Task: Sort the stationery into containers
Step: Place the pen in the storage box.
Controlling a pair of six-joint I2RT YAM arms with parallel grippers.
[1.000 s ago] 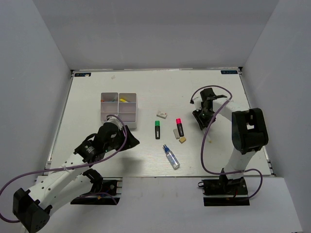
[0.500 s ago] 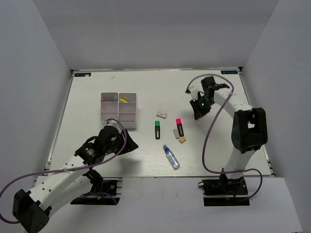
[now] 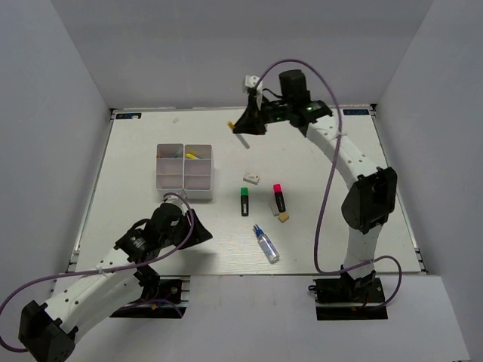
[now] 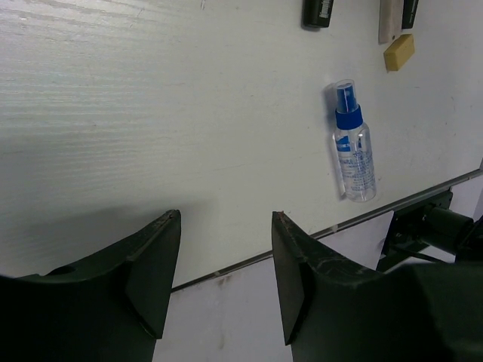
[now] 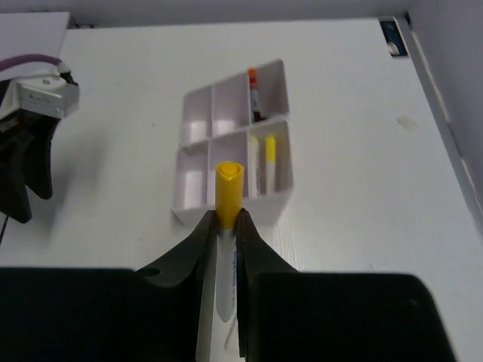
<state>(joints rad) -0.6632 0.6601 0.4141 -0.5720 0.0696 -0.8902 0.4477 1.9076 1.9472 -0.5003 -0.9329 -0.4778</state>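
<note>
The right gripper (image 5: 226, 230) is clamped on a yellow-tipped pen (image 5: 229, 185), held high past the far side of the box (image 3: 184, 181). The left gripper (image 4: 226, 226), jaws apart and holding nothing, hangs just in front of the box.

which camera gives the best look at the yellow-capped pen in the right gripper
The right wrist view: the yellow-capped pen sits close and centred, clamped in the right gripper, its cap poking out in front. The top external view shows it only as a small tilted sliver; the left wrist view misses it.
</note>
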